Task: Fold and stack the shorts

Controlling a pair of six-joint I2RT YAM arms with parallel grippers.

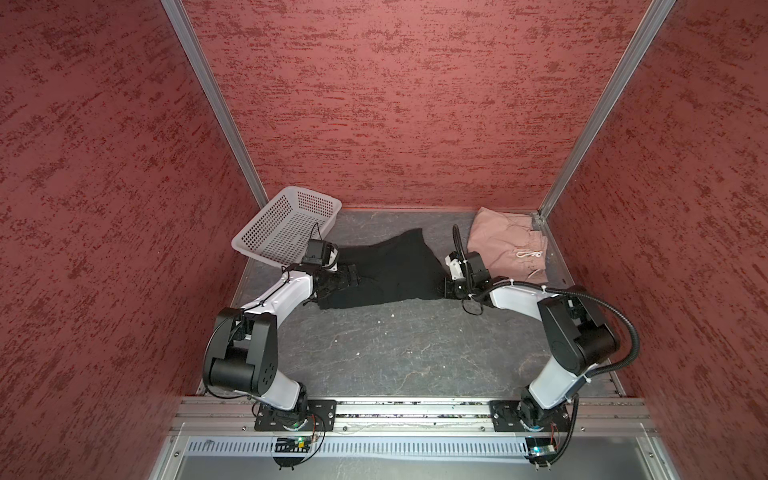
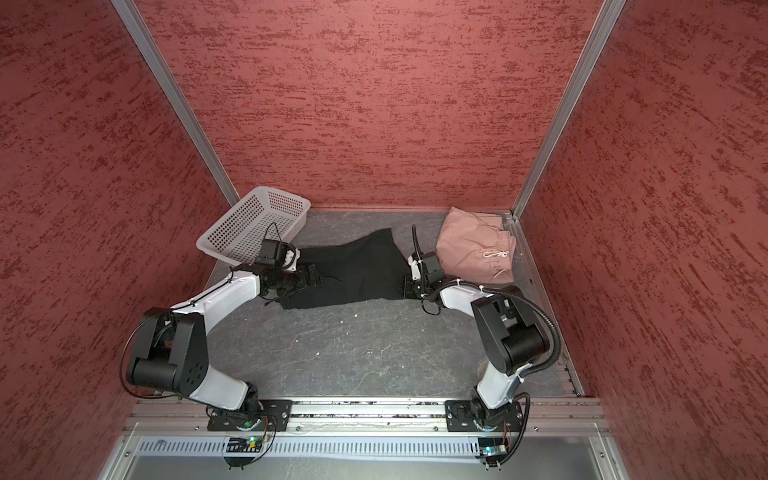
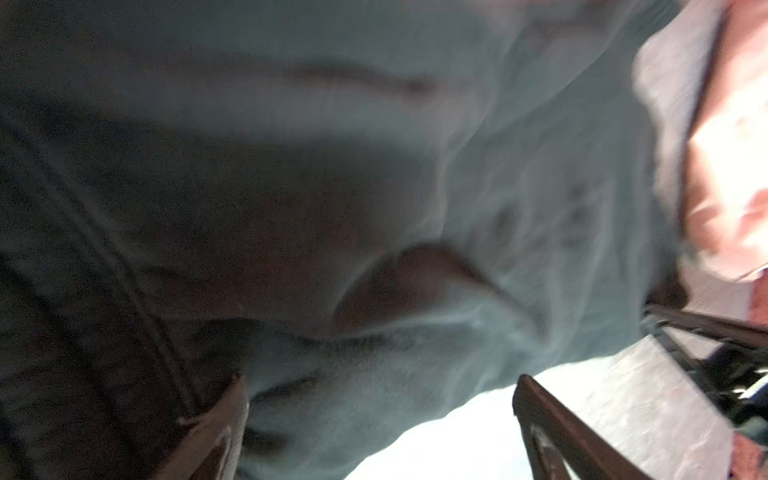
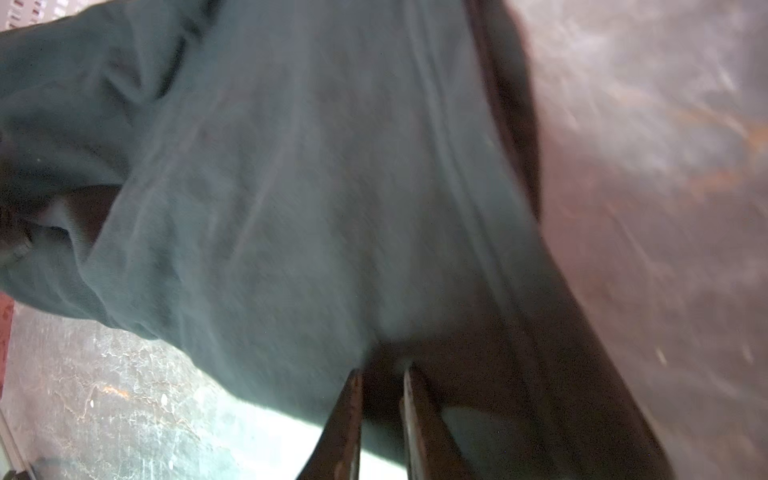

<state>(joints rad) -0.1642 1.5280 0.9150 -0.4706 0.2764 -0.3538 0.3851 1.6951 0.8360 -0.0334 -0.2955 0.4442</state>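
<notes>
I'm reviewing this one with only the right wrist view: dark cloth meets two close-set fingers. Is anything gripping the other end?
Observer: No. In both top views the left gripper sits over the far end of the black shorts, and the left wrist view shows its jaws wide open.
Operator: Is there a second pair anywhere?
Observer: Yes, pink shorts lie folded in the back right corner.
Operator: Anything else back there?
Observer: A white basket stands at the back left; the part in view holds nothing.
</notes>
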